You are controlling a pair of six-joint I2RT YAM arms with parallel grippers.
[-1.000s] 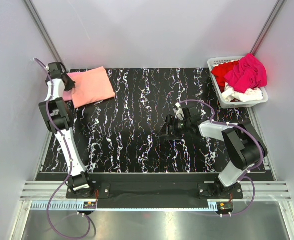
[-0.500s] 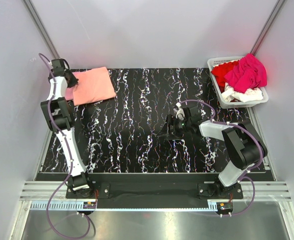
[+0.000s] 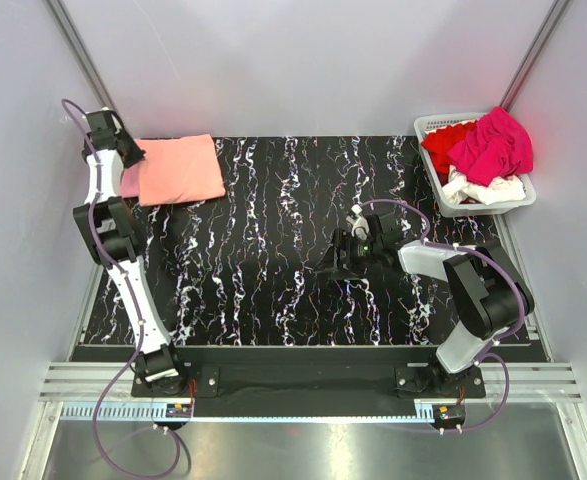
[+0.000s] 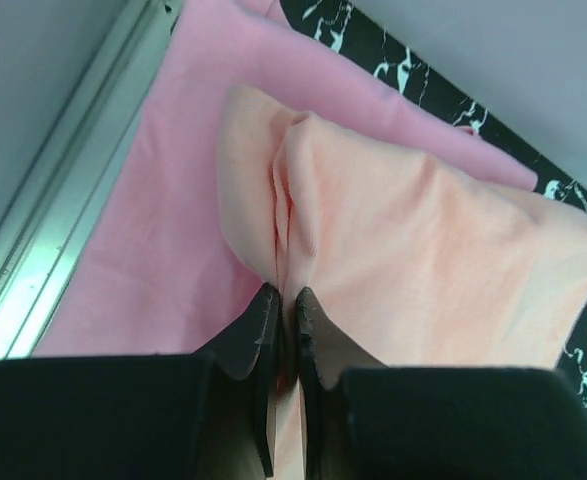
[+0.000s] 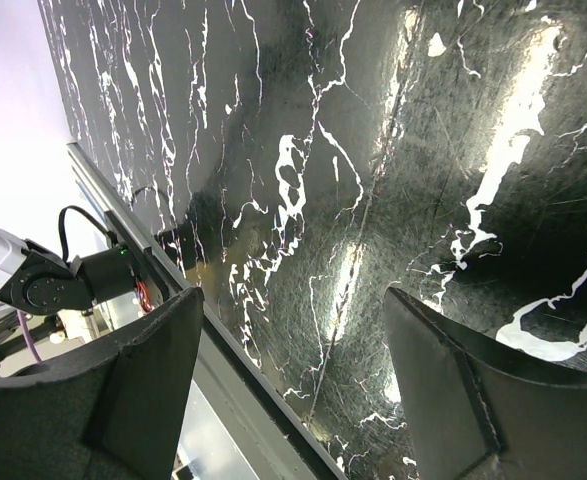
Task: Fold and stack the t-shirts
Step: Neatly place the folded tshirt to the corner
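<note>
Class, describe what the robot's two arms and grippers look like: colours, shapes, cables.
The left arm and right arm have white-grey links with black joints. A purple cable trails along each. The left gripper has slim, tapered black fingers; the right gripper has broad black wedge-shaped ones.

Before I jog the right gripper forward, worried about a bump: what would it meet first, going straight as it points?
Likely the black marbled tabletop; nothing else lies ahead of the open right gripper. How far off is unclear.
</note>
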